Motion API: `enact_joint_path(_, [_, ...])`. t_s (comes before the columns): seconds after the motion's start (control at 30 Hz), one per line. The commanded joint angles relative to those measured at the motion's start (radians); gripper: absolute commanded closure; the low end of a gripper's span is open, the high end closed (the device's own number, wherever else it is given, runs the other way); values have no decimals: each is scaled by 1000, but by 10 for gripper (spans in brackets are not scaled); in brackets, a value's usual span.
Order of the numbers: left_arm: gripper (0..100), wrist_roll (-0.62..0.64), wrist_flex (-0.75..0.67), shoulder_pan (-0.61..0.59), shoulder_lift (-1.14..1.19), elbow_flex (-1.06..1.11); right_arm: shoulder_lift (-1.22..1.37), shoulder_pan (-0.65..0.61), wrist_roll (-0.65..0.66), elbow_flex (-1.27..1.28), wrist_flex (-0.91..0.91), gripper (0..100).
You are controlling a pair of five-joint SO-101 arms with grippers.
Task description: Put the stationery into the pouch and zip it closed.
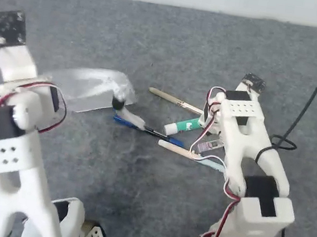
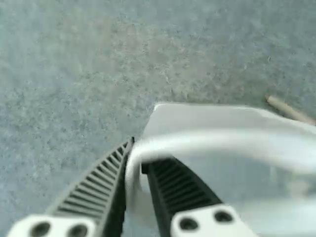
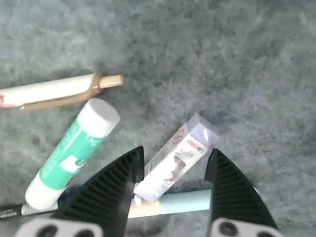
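Note:
The clear plastic pouch [image 1: 95, 87] lies at the left of the grey mat, and my left gripper [image 1: 61, 99] is shut on its near edge. In the left wrist view the pouch [image 2: 222, 128] rim is pinched between the ribbed fingers [image 2: 106, 182]. My right gripper [image 3: 175, 155] hangs open with a small white eraser box [image 3: 177, 158] between its fingers. Beside it lie a green glue stick [image 3: 74, 148], a beige pen [image 3: 54, 91] and a pale blue pen [image 3: 173, 203]. From above, the right gripper [image 1: 208, 139] is over the pile, with a blue pen [image 1: 145, 129] left of it.
A white item with a black end [image 1: 125, 111] lies at the pouch's mouth. A cream pen [image 1: 178, 149] rests near the glue stick [image 1: 184, 126]. A black cable [image 1: 298, 125] runs along the right side. Open mat stretches toward the far edge.

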Motion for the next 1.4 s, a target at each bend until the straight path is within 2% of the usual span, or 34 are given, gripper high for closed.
enact_joint_path(0.0, [989, 18, -20, -6, 14, 19, 8, 19, -37, -54, -16, 801])
enact_joint_path(0.2, [989, 20, -14, -2, 14, 21, 68, 25, -43, -94, -5, 804])
enact_joint_path(0.5, [989, 20, -14, -2, 14, 18, 87, 71, -38, -127, -2, 991])
enact_joint_path(0.97, [990, 15, -12, -2, 12, 10, -153, 64, 35, -132, 154, 992])
enact_joint_path(1.17, [990, 14, 34, -2, 12, -64, -286, 61, 141, -132, 222, 992])
enact_joint_path(1.37, [990, 14, 31, -2, 12, -70, -418, -8, 146, -132, 282, 992])
